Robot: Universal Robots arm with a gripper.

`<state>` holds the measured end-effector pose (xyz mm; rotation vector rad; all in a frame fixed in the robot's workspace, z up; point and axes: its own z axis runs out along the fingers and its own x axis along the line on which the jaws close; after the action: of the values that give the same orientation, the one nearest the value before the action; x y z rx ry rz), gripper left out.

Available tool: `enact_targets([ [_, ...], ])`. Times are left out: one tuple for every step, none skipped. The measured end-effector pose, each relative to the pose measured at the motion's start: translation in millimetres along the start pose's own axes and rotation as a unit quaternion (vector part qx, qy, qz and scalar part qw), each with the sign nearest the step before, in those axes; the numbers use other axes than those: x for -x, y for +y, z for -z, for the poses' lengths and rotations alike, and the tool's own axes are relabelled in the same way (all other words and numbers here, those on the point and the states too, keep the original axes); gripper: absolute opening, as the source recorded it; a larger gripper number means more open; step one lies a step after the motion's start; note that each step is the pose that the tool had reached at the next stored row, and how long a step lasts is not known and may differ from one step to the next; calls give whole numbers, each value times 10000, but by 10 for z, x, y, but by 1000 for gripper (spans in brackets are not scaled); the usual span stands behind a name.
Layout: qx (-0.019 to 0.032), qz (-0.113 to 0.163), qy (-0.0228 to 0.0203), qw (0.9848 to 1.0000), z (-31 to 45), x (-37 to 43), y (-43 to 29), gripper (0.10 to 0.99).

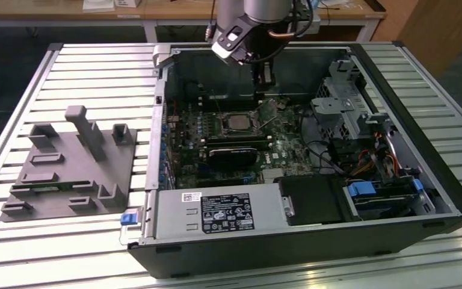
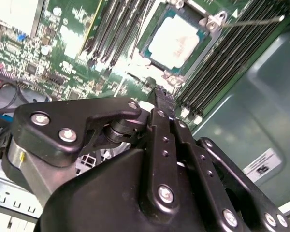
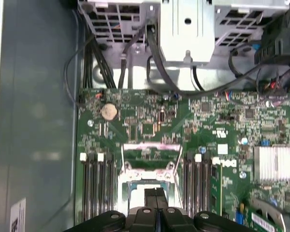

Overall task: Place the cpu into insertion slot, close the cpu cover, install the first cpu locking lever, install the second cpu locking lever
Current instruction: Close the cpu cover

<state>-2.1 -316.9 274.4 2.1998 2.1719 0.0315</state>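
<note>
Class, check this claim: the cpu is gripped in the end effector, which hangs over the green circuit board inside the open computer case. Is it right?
No. The cpu lies in the insertion slot, not in the end effector, as the second wrist view shows. The end effector does hang over the green circuit board inside the open computer case.

Our exterior view looks steeply down on the computer case (image 1: 295, 260), arm (image 1: 251, 24) at twelve o'clock; both wrist views closely share the insertion slot (image 2: 146, 50) (image 3: 124, 186).
</note>
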Motion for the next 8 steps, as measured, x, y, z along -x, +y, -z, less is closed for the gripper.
enact_targets([
  [0, 0, 0, 10000, -1, 0, 24, 106],
  [0, -1, 0, 10000, -2, -1, 46, 106],
  [0, -1, 0, 10000, -3, -1, 71, 106],
  [-1, 0, -1, 10000, -4, -1, 93, 106],
  [0, 0, -1, 10000, -5, -2, 116, 106],
  [-1, -1, -1, 10000, -6, -2, 137, 106],
  [0, -1, -1, 10000, -7, -2, 159, 106],
  [0, 0, 0, 10000, -9, -3, 182, 106],
])
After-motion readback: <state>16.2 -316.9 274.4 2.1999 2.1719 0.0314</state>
